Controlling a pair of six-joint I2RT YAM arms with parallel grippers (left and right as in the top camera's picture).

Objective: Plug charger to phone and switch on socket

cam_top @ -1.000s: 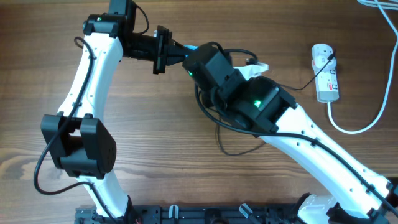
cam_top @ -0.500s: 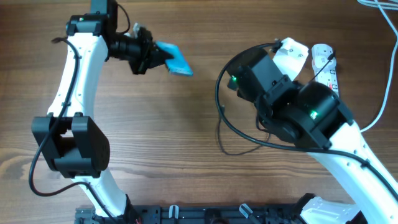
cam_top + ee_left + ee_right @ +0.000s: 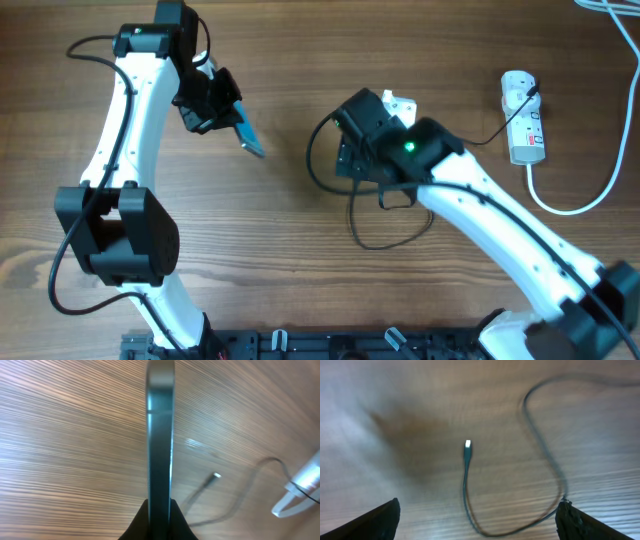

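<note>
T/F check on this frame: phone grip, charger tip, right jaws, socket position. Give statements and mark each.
1. The left gripper has its jaws shut on the phone, held edge-on. True.
2. The charger tip is plugged into the phone. False: it lies loose on the table.
3. The right gripper has its jaws open and empty. True.
4. The socket lies near the table's left edge. False: it lies near the right edge.

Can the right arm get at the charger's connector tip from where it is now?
Probably yes. The right gripper is open above the charger, whose connector tip lies free on the table; nothing sits between. The view is blurred, though.
</note>
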